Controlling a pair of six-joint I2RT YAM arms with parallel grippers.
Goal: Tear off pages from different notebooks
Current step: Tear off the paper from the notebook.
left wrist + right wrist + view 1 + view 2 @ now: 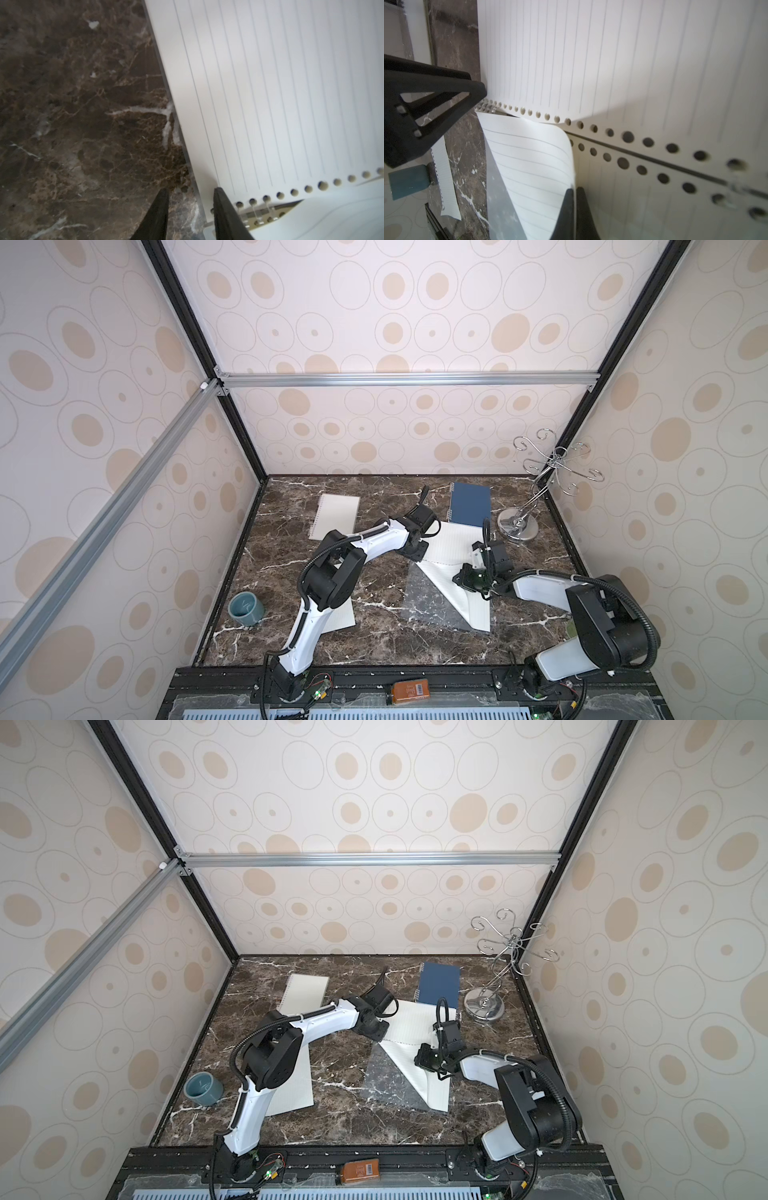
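1. White lined page (529, 162): curled above the open notebook (455, 539), pinched by the right gripper (574, 190), jaws pressed together.
2. I noted the left gripper (191, 191) spread, straddling that notebook's spiral-side corner.

Left claw (190, 192) stands slightly parted, right claw (575, 190) pinched closed, both arms extended.

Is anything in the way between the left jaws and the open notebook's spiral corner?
Nothing visible. The left gripper sits at the spiral corner of the open notebook, jaws apart: one finger over its corner, one over bare table. The right gripper pinches the lifted page.
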